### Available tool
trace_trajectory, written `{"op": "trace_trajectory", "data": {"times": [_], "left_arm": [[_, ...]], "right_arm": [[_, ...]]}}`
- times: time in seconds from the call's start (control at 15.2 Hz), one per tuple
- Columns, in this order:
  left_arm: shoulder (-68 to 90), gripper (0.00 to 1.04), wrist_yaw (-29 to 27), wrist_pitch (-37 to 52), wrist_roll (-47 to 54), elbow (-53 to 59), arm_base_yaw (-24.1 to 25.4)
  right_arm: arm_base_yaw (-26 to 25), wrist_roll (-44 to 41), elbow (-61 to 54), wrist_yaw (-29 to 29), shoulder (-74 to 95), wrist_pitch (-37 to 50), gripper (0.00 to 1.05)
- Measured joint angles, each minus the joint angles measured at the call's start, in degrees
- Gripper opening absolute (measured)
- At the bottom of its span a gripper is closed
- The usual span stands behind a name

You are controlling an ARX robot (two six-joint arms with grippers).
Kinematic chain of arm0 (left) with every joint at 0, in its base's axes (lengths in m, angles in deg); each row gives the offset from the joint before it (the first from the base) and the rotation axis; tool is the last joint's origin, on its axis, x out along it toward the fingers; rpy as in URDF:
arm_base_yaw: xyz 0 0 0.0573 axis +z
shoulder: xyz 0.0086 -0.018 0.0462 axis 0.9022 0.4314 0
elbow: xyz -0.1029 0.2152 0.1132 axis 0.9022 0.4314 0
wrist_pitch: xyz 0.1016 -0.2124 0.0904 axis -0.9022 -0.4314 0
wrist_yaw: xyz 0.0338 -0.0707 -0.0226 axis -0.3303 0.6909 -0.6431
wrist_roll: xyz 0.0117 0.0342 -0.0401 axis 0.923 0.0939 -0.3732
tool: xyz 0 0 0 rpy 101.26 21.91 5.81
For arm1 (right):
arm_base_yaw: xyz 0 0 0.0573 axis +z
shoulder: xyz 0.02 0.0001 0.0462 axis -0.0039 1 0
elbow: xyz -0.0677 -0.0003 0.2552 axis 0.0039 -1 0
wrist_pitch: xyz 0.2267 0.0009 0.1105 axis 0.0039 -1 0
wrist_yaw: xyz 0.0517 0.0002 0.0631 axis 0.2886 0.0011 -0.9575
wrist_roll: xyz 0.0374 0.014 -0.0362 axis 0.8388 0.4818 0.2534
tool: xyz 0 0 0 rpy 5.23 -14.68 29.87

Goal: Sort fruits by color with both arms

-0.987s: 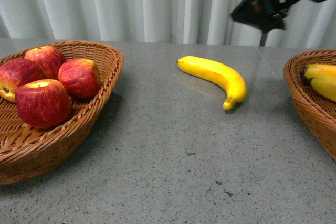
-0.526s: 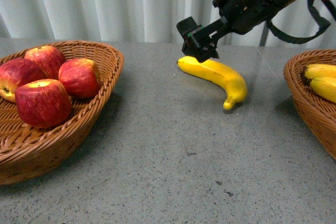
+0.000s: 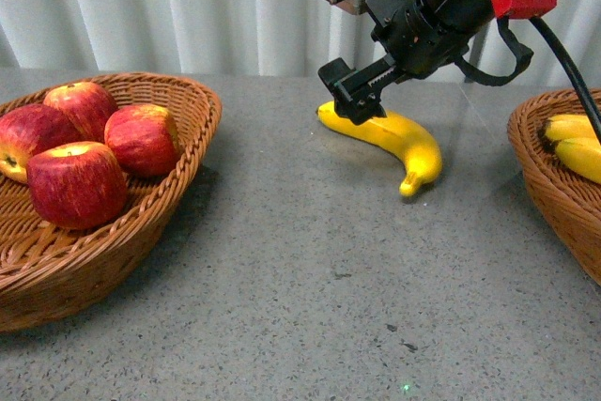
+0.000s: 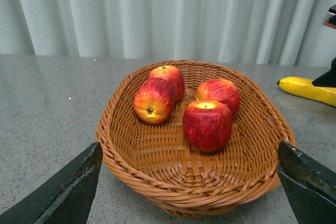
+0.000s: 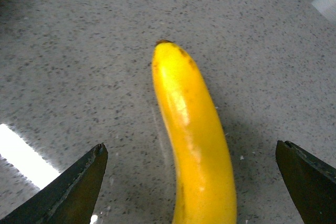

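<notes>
On the grey tabletop (image 3: 310, 307), between two wicker baskets, one loose banana (image 3: 390, 138) lies. Your right gripper (image 3: 355, 105) hovers at its blunt end, fingers spread wide, holding nothing. This looks like the grasping step: lower, straddle the banana, close, then carry it to the right basket (image 3: 531, 161) beside the other bananas (image 3: 575, 143). Your left gripper (image 4: 188, 150) hangs open before the apples (image 4: 207, 124).

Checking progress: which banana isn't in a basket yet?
The banana on the table, under the right end effector; the others sit in the right basket.
</notes>
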Motion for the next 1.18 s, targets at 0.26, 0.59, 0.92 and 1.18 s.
{"op": "trace_trajectory", "data": {"times": [0.26, 0.59, 0.92, 1.18], "left_arm": [[0.0, 0.98, 0.0, 0.0, 0.0, 0.0, 0.0], [0.0, 0.98, 0.0, 0.0, 0.0, 0.0, 0.0], [0.0, 0.98, 0.0, 0.0, 0.0, 0.0, 0.0], [0.0, 0.98, 0.0, 0.0, 0.0, 0.0, 0.0]], "right_arm": [[-1.1, 4.1, 4.7, 1.4, 6.8, -4.1, 0.98], [-1.1, 4.3, 2.7, 0.0, 6.9, -2.1, 0.45], [-4.3, 11.5, -4.1, -11.1, -5.3, 6.8, 0.36], [-17.6, 8.4, -15.6, -12.9, -21.4, 14.9, 0.36]]}}
